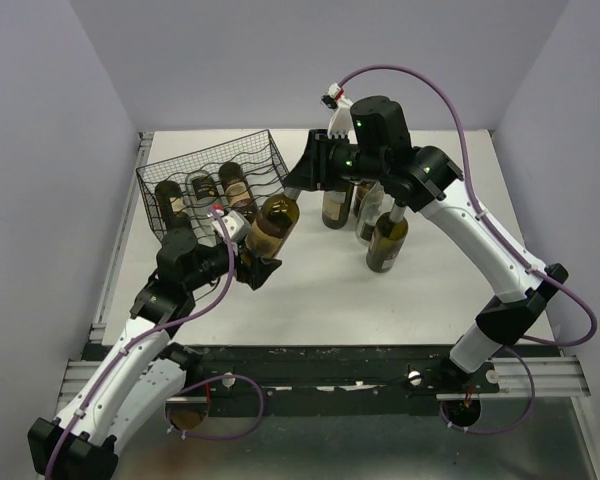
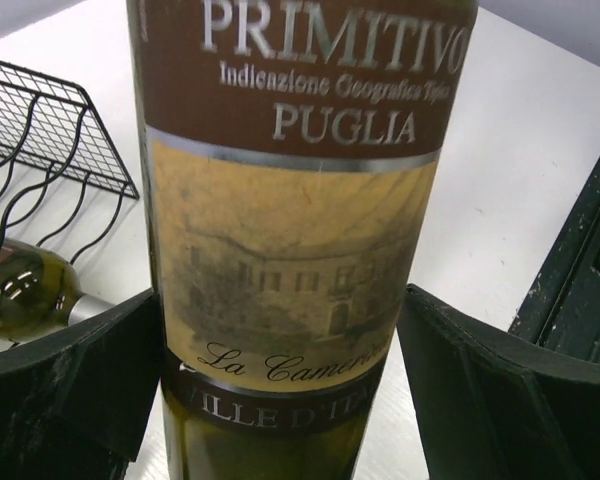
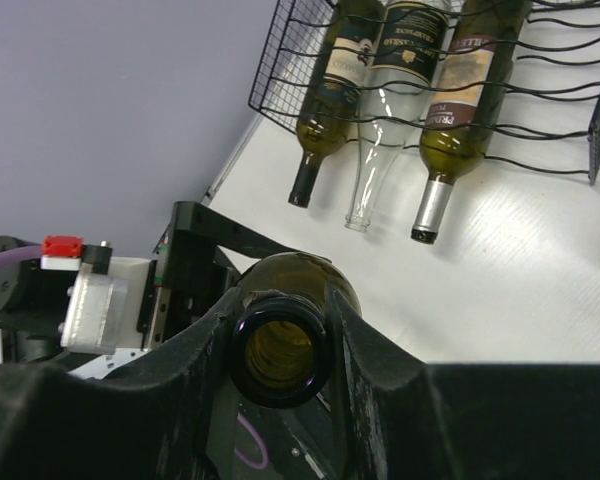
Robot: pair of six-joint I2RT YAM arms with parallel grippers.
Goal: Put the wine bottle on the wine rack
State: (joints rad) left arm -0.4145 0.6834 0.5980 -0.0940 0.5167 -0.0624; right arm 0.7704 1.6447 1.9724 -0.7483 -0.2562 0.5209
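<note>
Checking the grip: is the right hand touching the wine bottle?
Touching. Right wrist view: the right hand clamps the wine bottle at its mouth.

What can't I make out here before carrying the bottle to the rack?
- Left wrist view: whether the left gripper presses the wine bottle or only flanks it; the contact edges are dark.
- Top view: the right gripper on the neck, hidden under its wrist.
- Top view: how many standing bottles, behind the right arm.
- Right wrist view: the wine rack, cut off at the top edge.
</note>
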